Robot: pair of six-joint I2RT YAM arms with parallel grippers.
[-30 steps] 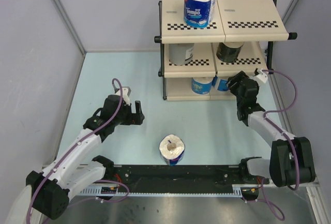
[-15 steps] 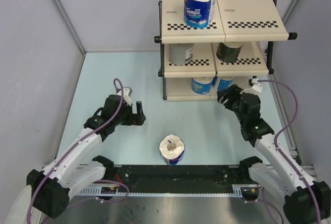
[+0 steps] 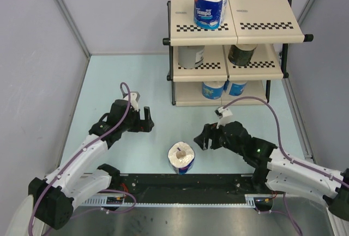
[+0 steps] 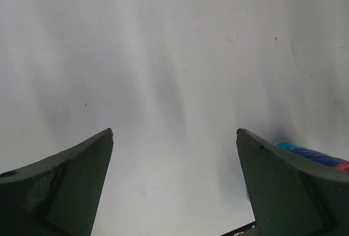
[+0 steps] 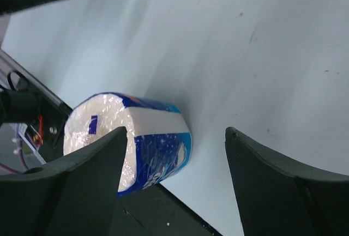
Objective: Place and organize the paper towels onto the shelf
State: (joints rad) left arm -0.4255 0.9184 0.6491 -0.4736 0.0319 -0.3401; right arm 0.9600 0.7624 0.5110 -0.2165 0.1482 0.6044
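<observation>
Shelf (image 3: 262,10): five rolls aboard. Tempo roll (image 3: 210,5) is on the top tier, grey roll (image 3: 191,56) and dark roll (image 3: 241,53) on the middle, two blue-wrapped rolls (image 3: 213,89) on the bottom.
Outstanding: last roll (image 3: 181,157) stands on the table (image 3: 136,78), well apart from the shelf.
Right gripper (image 3: 203,140): jaws wide, empty, just beside the last roll.
Left gripper (image 3: 146,120): jaws wide, empty, over the table.
Assessment: nearly complete; the final pick-up is not yet made.
</observation>
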